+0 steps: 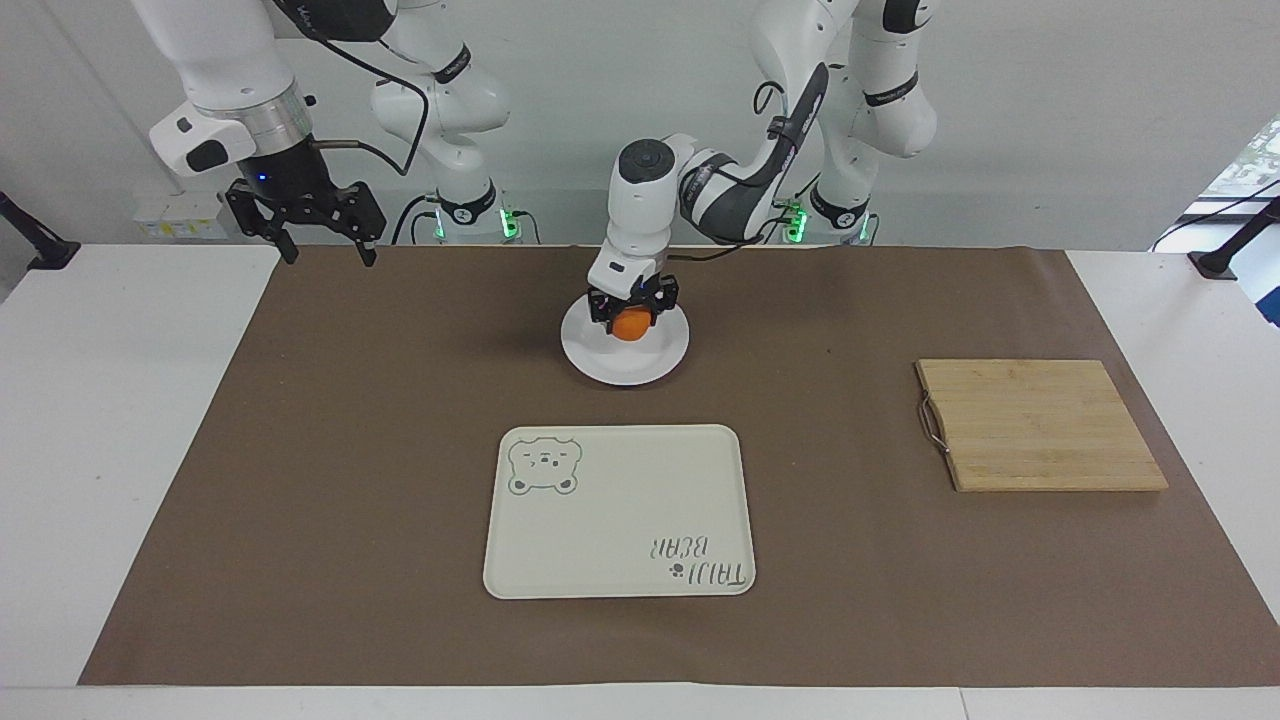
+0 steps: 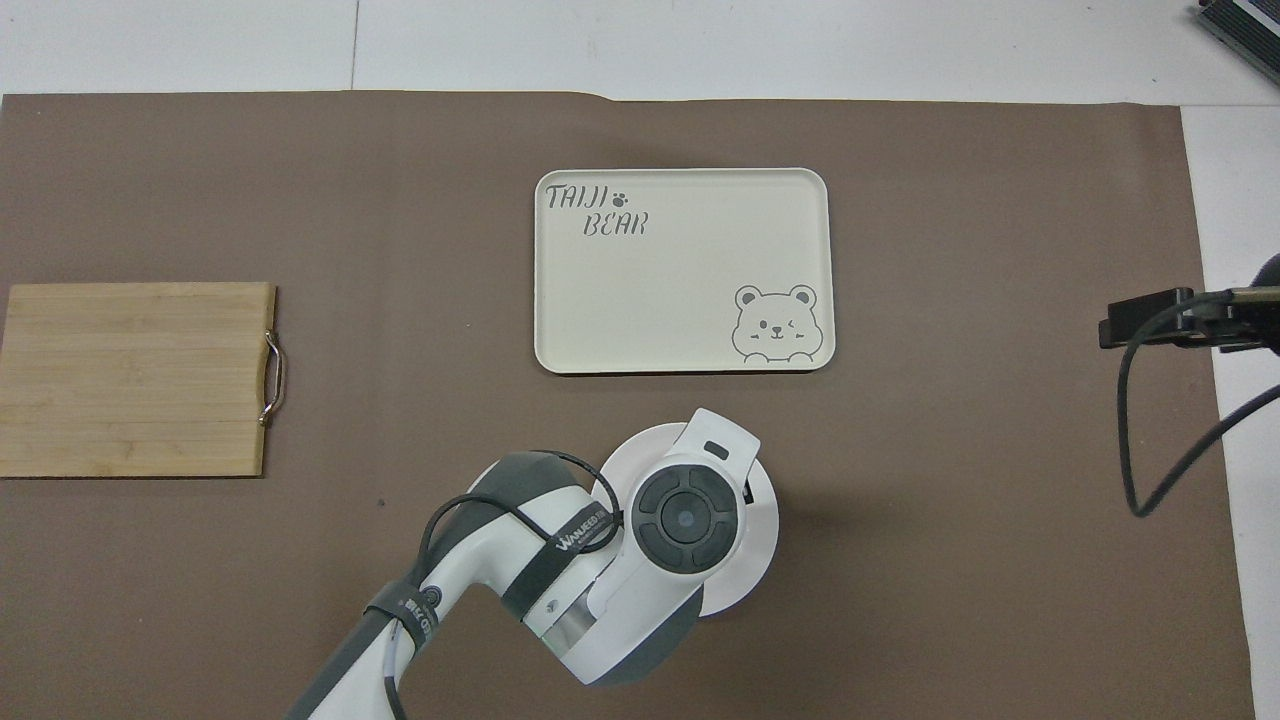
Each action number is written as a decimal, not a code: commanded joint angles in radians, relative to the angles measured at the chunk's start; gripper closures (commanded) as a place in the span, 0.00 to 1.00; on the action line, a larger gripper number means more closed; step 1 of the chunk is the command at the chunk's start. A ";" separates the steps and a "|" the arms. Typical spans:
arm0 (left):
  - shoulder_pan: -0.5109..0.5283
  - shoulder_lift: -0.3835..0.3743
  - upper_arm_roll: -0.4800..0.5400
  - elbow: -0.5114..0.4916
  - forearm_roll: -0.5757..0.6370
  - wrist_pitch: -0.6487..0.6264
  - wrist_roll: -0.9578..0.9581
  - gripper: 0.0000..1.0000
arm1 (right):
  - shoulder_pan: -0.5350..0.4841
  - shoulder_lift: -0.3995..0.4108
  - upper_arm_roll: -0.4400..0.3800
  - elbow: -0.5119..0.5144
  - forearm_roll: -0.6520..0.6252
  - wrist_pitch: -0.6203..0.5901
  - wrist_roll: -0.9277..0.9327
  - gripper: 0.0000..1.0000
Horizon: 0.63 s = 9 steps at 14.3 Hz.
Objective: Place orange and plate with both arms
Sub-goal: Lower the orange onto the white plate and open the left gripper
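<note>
1. Left black two-finger gripper is clamped on the small round bright-orange fruit, low over the round glossy white plate; contact with the plate can't be judged.
2. Plate sits on the brown mat, nearer the robots than the rectangular cream bear-print tray.
3. Right black two-finger gripper waits, fingers spread, holding nothing, over the mat's corner at the right arm's end.
4. Bamboo cutting board lies toward the left arm's end.

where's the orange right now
In the facing view the orange sits between the left gripper's fingers, low over the white plate, nearer the robots than the tray.
</note>
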<state>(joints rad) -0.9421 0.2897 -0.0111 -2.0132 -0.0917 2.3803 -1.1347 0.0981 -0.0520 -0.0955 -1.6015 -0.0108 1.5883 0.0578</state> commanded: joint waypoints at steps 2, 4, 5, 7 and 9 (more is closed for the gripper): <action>-0.012 -0.020 0.020 0.001 -0.013 0.004 -0.027 0.00 | -0.011 -0.008 0.003 -0.009 0.025 0.001 -0.013 0.00; 0.017 -0.067 0.023 0.014 -0.013 -0.057 -0.013 0.00 | -0.011 -0.008 0.003 -0.008 0.025 0.001 -0.013 0.00; 0.046 -0.085 0.022 0.039 -0.013 -0.109 -0.007 0.00 | -0.011 -0.008 0.003 -0.008 0.025 0.001 -0.013 0.00; 0.094 -0.119 0.023 0.086 -0.013 -0.211 0.060 0.00 | -0.011 -0.008 0.003 -0.008 0.025 0.001 -0.013 0.00; 0.146 -0.147 0.025 0.134 -0.013 -0.298 0.128 0.00 | -0.011 -0.008 0.003 -0.008 0.025 0.001 -0.013 0.00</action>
<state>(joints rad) -0.8389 0.1724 0.0175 -1.9132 -0.0920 2.1620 -1.0694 0.0981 -0.0520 -0.0955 -1.6015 -0.0108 1.5882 0.0578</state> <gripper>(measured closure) 0.000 0.000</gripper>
